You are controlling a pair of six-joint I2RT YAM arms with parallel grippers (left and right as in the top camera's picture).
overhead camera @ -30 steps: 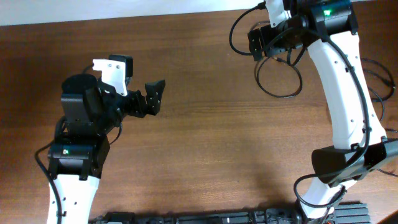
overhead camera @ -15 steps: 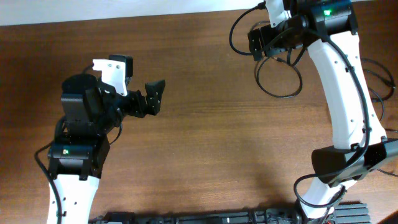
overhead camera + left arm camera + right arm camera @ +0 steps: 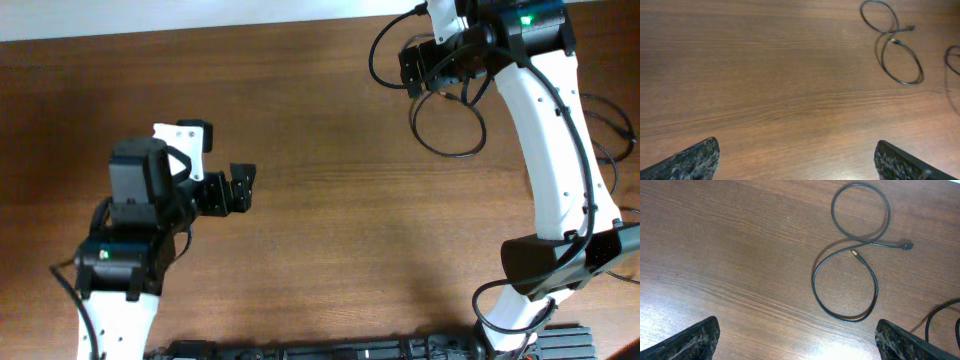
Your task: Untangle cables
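On the table (image 3: 740, 255), a black cable (image 3: 880, 242) forms two loops.

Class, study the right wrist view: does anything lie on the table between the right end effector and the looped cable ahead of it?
Nothing visible does. Only the wooden table surface shows between the open right end effector and the cable, which lies loose in a figure-eight loop.
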